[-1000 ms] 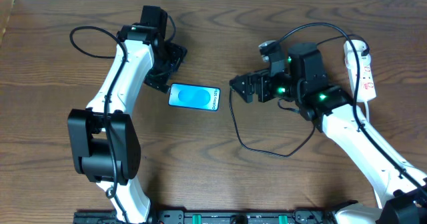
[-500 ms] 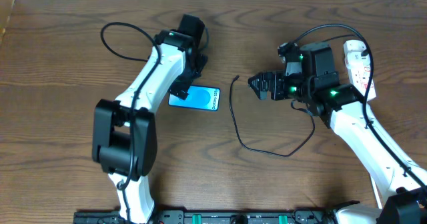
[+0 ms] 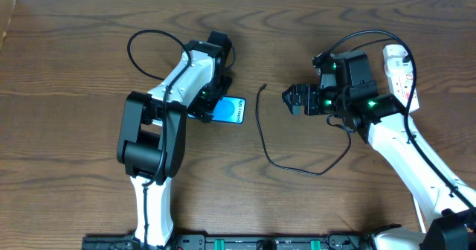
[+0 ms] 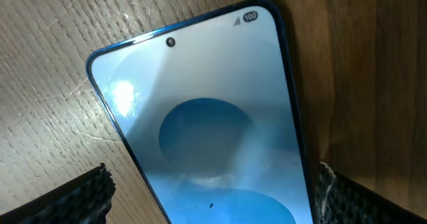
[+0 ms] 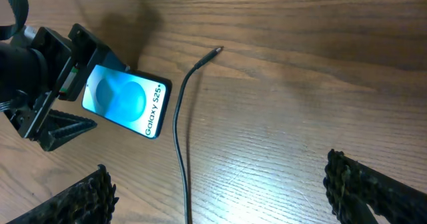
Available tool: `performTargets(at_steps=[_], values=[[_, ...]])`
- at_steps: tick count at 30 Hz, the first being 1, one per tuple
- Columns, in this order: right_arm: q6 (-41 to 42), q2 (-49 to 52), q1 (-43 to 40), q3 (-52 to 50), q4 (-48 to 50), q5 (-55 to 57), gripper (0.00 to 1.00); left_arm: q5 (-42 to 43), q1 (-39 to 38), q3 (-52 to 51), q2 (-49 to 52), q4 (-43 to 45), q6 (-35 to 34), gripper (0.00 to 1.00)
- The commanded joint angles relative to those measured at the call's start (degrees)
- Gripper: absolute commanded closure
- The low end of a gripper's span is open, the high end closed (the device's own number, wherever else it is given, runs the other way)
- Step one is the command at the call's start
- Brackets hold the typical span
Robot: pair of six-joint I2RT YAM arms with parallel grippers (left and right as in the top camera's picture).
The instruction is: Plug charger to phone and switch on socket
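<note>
The phone (image 3: 230, 111) lies flat on the table, its blue screen up, and also shows in the right wrist view (image 5: 127, 99). My left gripper (image 3: 205, 103) is open over the phone's left end. In the left wrist view the phone (image 4: 200, 117) fills the frame and the fingers (image 4: 213, 204) straddle its sides. The charger's black cable (image 3: 259, 127) lies loose, and its plug tip (image 5: 217, 51) rests on the table just right of the phone. My right gripper (image 3: 291, 100) is open and empty, right of the tip (image 5: 227, 197). The socket (image 3: 402, 75) lies at the far right.
The black cable loops across the table middle (image 3: 312, 172) toward the right arm. The socket's white cord runs along the right edge. The table's back edge is near the top of the overhead view.
My left gripper has swung right from beside the phone to over its left end. My right gripper has drawn back to the right, and the cable tip now lies free on the table.
</note>
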Motion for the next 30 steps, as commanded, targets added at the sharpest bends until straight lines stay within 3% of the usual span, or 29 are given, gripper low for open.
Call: performTargets(at_steps=[1, 10, 21, 22, 23, 27, 30], values=[[-1.09, 0.2, -0.46, 0.7, -0.22, 0.81, 0.01, -0.07, -0.46, -2.12, 0.85, 0.5, -1.11, 0.03], [-1.49, 0.2, -0.46, 0.68, -0.55, 0.98, 0.01, 5.53, -0.85, -9.64, 0.85, 11.96, -1.09, 0.04], [-1.49, 0.2, -0.46, 0.68, -1.07, 1.01, 0.01, 5.38, -0.94, -15.3, 0.85, 13.6, -0.33, 0.06], [-1.49, 0.2, -0.46, 0.68, -1.09, 1.01, 0.01, 5.2, -0.94, -15.3, 0.85, 13.68, 2.03, 0.09], [-1.49, 0.2, -0.46, 0.68, -1.09, 0.98, 0.01, 4.7, -0.76, -15.3, 0.85, 14.25, 9.11, 0.11], [-1.49, 0.2, -0.46, 0.68, -1.07, 0.98, 0.01, 6.03, 0.46, -15.23, 0.85, 14.64, 20.22, 0.12], [-1.49, 0.2, -0.46, 0.68, -1.14, 0.98, 0.01, 9.22, 3.08, -14.56, 0.85, 14.56, 32.83, 0.12]])
